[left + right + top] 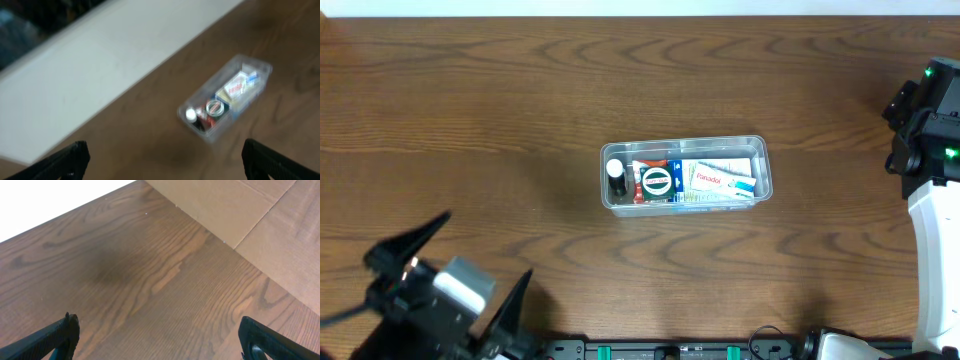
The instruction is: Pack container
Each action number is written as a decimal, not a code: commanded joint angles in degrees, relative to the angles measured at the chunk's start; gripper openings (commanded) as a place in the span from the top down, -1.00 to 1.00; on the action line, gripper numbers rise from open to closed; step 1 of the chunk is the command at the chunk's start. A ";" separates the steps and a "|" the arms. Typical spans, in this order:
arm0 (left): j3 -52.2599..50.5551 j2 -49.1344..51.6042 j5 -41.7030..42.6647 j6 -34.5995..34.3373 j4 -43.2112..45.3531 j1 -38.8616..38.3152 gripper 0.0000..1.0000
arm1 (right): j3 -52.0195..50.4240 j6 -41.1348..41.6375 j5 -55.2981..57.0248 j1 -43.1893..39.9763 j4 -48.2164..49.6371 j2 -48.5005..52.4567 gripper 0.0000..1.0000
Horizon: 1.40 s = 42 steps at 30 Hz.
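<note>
The clear plastic container (684, 172) sits in the middle of the wooden table. It holds a small bottle with a white cap at its left end, a dark green pack with a round logo in the middle, and a white Panadol box at its right end. It also shows, blurred, in the left wrist view (225, 97). My left gripper (475, 255) is open and empty at the front left, well away from the container. My right gripper (160, 335) is open and empty over bare wood; in the overhead view only its arm (930, 120) shows at the right edge.
The table's far edge and a pale floor show in the left wrist view (90, 75). Brown cardboard (240, 210) lies beyond the table edge in the right wrist view. A black rail (680, 350) runs along the front edge.
</note>
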 commanded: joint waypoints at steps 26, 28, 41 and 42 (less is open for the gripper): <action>-63.01 -30.23 5.44 0.79 57.57 26.43 -0.96 | 0.00 0.76 0.79 -0.33 -0.07 0.20 -0.98; -68.72 -30.23 6.34 0.79 65.18 26.38 -0.96 | 0.00 0.76 0.79 -0.33 -0.07 0.20 -0.98; -92.67 -35.06 7.98 0.79 89.68 26.32 -0.96 | 0.00 0.76 0.79 -0.33 -0.07 0.20 -0.98; -94.05 -36.11 7.98 0.79 90.49 26.32 -0.96 | 0.00 0.76 0.79 -0.33 -0.07 0.20 -0.98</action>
